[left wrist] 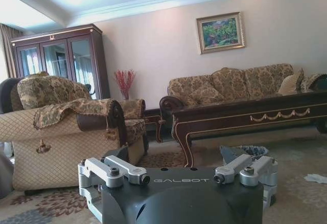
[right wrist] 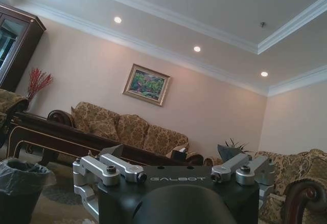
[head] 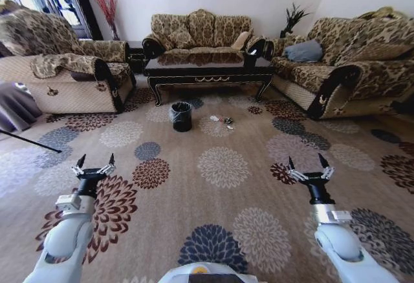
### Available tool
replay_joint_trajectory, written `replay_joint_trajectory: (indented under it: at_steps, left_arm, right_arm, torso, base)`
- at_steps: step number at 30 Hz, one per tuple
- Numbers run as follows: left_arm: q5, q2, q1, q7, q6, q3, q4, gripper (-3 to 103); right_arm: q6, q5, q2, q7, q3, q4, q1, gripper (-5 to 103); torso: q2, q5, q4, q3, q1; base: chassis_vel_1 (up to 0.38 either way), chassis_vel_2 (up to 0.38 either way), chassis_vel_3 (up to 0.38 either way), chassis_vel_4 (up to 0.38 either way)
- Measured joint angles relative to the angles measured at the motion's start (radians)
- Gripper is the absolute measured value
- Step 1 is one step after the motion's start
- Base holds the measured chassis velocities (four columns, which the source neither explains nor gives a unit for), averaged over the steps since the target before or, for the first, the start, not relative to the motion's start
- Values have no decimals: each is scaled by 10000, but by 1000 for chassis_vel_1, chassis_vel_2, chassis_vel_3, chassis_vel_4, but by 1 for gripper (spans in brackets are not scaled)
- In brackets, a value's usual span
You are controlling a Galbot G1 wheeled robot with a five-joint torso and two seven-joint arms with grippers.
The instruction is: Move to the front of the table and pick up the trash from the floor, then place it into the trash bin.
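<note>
Head view: the trash [head: 222,121] lies on the floor [head: 220,192] before the table [head: 208,70], beside the trash bin [head: 181,116], far ahead of both released claws, left claw [head: 94,168] and right claw [head: 309,169]. Left wrist view: bin just past its claw. Right wrist view: bin farther off.

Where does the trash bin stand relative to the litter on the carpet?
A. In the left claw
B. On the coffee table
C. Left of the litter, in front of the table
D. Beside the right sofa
C: in the head view the trash bin stands on the carpet before the coffee table, with the litter to its right.
</note>
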Motion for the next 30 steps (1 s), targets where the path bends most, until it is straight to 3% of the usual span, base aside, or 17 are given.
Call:
replay_joint_trajectory:
  at_steps: [12, 30]
  left_arm:
    - [294, -645, 506, 23, -64, 409, -942, 100]
    - [303, -890, 609, 14, -85, 403, -924, 100]
  right_arm:
    - [128, -335, 596, -110, -244, -117, -93, 100]
    - [223, -375, 839, -177, -307, 64, -230, 100]
  torso:
    - [-444, 2, 1, -333, -110]
    - [-1165, 0, 0, -964, -197]
  base:
    - [0, 0, 0, 0]
    - [0, 0, 0, 0]
